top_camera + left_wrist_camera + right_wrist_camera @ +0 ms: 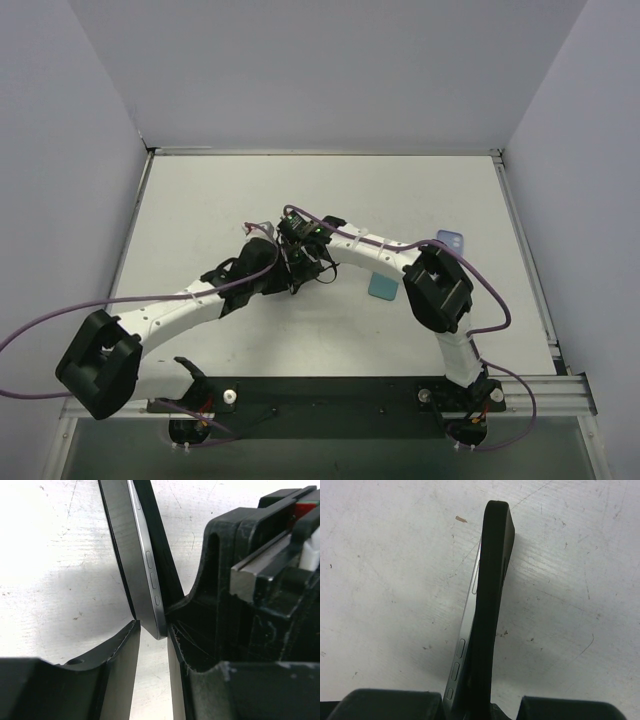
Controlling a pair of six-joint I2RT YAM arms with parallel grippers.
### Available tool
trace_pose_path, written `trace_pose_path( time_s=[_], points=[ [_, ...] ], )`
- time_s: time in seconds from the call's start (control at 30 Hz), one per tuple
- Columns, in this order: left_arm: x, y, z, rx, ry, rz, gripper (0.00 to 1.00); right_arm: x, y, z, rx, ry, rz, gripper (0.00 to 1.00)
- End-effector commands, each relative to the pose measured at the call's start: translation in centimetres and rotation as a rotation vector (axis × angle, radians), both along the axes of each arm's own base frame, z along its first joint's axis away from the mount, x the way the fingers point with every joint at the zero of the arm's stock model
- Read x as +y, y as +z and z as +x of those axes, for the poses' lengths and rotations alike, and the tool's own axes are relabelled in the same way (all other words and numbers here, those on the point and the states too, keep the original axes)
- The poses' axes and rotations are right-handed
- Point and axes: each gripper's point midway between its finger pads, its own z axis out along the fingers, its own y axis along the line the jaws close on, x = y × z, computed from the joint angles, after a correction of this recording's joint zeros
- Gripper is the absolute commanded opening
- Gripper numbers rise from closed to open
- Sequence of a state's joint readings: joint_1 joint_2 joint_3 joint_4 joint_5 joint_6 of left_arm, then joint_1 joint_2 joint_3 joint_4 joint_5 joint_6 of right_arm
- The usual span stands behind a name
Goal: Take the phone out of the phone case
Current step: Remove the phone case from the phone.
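Note:
The phone, with its grey metal edge and side buttons, stands on edge, partly peeled out of the black phone case. In the left wrist view its lower corner sits between the fingertips of my left gripper, which are still partly open. My right gripper is shut on the phone case. The case's free end bows away from the phone. In the top view both grippers meet mid-table, left gripper against right gripper, hiding the phone.
A teal flat item lies on the white table right of the grippers. A lilac one lies farther right, partly behind the right arm. Grey walls close the table on three sides.

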State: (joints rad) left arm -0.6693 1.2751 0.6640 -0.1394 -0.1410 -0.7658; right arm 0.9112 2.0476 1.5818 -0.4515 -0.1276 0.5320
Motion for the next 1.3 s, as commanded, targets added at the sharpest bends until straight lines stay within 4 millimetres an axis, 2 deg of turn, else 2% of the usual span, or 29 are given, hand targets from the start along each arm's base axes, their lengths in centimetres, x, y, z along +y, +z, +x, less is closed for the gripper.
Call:
trace_pose_path(
  time_s=[0.0, 0.27, 0.5, 0.7, 0.83, 1.03, 1.27],
  points=[
    [2.7, -2.0, 1.1, 0.010, 0.149, 0.147, 0.38, 1.7, -3.8, -4.3, 0.125, 0.084, -0.013, 0.00],
    [4.7, -2.4, 0.9, 0.012, 0.240, 0.316, 0.36, 1.6, -3.5, -4.3, 0.120, 0.088, -0.010, 0.00],
    [6.5, -2.6, 0.2, 0.027, 0.324, 0.348, 0.36, 1.5, -3.5, -4.3, 0.118, 0.087, -0.012, 0.00],
    [6.1, -1.9, 0.3, -0.018, 0.325, 0.272, 0.37, 1.6, -3.6, -4.5, 0.122, 0.089, -0.012, 0.00],
    [5.9, -2.7, 0.1, -0.009, 0.306, 0.254, 0.38, 1.5, -3.5, -4.3, 0.116, 0.088, -0.013, 0.00],
    [4.5, -2.7, 0.6, -0.044, 0.257, 0.174, 0.38, 1.2, -3.6, -4.4, 0.121, 0.085, -0.017, 0.00],
    [5.3, -4.0, 0.6, -0.004, 0.277, 0.217, 0.30, 0.9, -3.4, -4.3, 0.110, 0.081, -0.019, 0.00]
  ],
)
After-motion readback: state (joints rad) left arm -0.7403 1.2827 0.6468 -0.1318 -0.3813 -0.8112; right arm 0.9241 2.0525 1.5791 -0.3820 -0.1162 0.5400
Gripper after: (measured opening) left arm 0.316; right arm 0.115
